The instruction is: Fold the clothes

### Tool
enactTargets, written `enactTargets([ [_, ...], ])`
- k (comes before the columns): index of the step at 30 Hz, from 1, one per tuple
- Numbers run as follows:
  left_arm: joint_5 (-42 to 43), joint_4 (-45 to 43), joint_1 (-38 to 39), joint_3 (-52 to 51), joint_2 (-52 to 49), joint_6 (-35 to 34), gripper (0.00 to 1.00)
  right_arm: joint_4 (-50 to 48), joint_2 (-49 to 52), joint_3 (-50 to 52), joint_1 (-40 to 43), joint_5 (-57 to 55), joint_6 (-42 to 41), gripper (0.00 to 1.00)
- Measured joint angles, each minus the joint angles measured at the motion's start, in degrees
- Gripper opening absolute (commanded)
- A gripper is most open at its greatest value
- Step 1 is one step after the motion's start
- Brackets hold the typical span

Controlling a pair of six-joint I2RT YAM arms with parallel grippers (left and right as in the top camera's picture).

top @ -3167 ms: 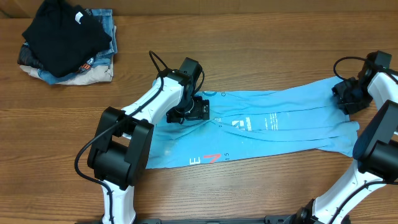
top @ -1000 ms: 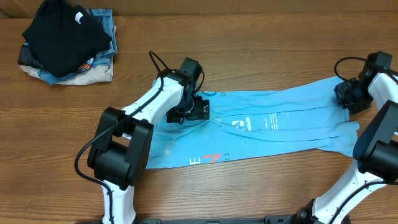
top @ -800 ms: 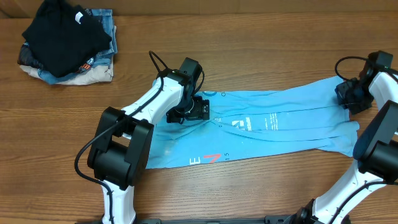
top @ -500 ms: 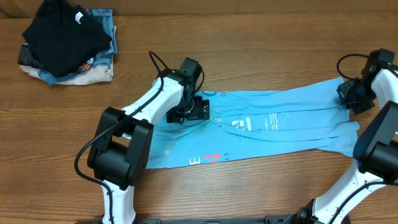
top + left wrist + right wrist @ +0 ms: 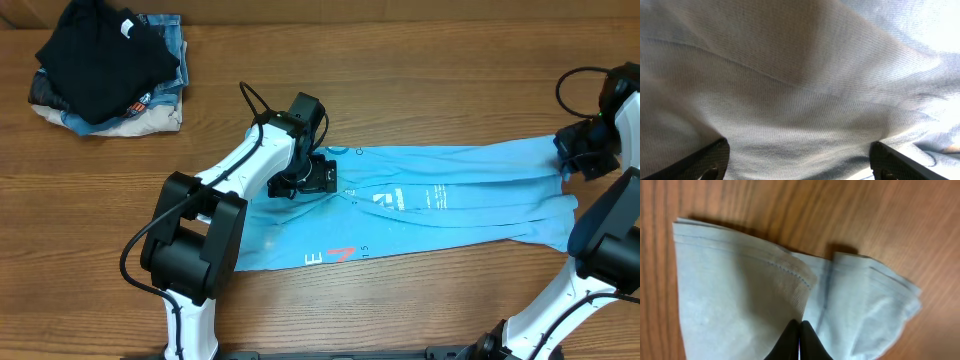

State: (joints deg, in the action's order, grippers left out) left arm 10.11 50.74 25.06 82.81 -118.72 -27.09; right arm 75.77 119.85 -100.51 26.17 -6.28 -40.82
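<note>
Wooden table (image 5: 420, 80) bearing one T-shirt (image 5: 450, 200), stretched flat across the middle, and one clothes pile (image 5: 110, 70) at the far left corner. Left gripper (image 5: 318, 178): fingers apart over the shirt. Right gripper (image 5: 578, 158): clamped on its right edge.

Looking down on it: the sky-blue T-shirt (image 5: 450, 200) lies stretched into a long, narrow band across the wooden table (image 5: 420, 90). It runs from about the middle out toward 3 o'clock, with creases along its length. The left gripper (image 5: 316, 178) sits down on the shirt's 9 o'clock end, near the top edge. The right gripper (image 5: 578, 158) is way out at 3 o'clock, and the shirt's far corner draws up to a point right at it. Red-orange lettering (image 5: 343, 254) shows on the lower flap around 7 o'clock. Up at 10 o'clock there's a pile of folded clothes (image 5: 155, 105) with a black garment (image 5: 95, 60) on top, well apart from the shirt.
</note>
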Motion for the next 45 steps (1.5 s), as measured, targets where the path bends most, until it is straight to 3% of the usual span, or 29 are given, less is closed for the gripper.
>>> enactTargets([
  [4, -0.37, 0.24, -0.02, -0.09, 0.0, 0.35, 0.83, 1.84, 0.0, -0.04, 0.02, -2.6, -0.52, 0.04],
  [12, -0.7, 4.74, -1.64, -0.2, -0.02, 3.48, 0.81, 2.43, 0.0, 0.31, 1.73, -4.7, -1.62, 0.04],
  [21, -0.2, 10.21, -10.49, -0.83, -0.35, 4.68, 0.77, 2.93, 0.0, 1.84, 3.19, -5.35, -2.05, 0.07],
  [28, -0.35, 11.89, -13.7, -1.03, -0.44, 7.1, 0.77, 3.34, 0.0, 1.86, 3.19, -4.26, -2.25, 0.19],
  [33, -1.49, 15.89, -13.7, 0.63, -1.53, 8.98, 0.76, 3.19, 0.0, 1.84, 3.04, -2.78, -1.81, 0.4],
  [34, -1.81, 17.16, -13.73, 1.44, -1.92, 9.16, 0.76, 3.15, 0.0, 1.81, 3.02, -2.49, -1.73, 0.59],
  [35, -2.1, 18.69, -13.7, 2.58, -2.27, 9.31, 0.77, 3.04, 0.0, 1.66, 2.97, -1.99, -1.05, 0.84],
  [36, -2.49, 20.02, -13.7, 3.89, -2.4, 9.35, 0.78, 2.95, 0.0, 1.33, 2.97, -1.44, 0.09, 1.0],
  [38, -3.26, 22.43, -13.7, 7.48, -2.4, 9.55, 0.83, 2.25, 0.0, 0.35, 2.93, 0.15, 2.82, 1.0],
  [41, -3.72, 23.58, -13.7, 12.28, -2.03, 10.05, 1.0, -0.22, 0.0, -1.01, 2.86, 3.21, 8.66, 1.0],
  [45, -3.98, 24.11, -13.7, 15.02, -0.46, 10.16, 1.0, -1.84, 0.0, -1.29, 2.64, 5.73, 14.21, 1.0],
])
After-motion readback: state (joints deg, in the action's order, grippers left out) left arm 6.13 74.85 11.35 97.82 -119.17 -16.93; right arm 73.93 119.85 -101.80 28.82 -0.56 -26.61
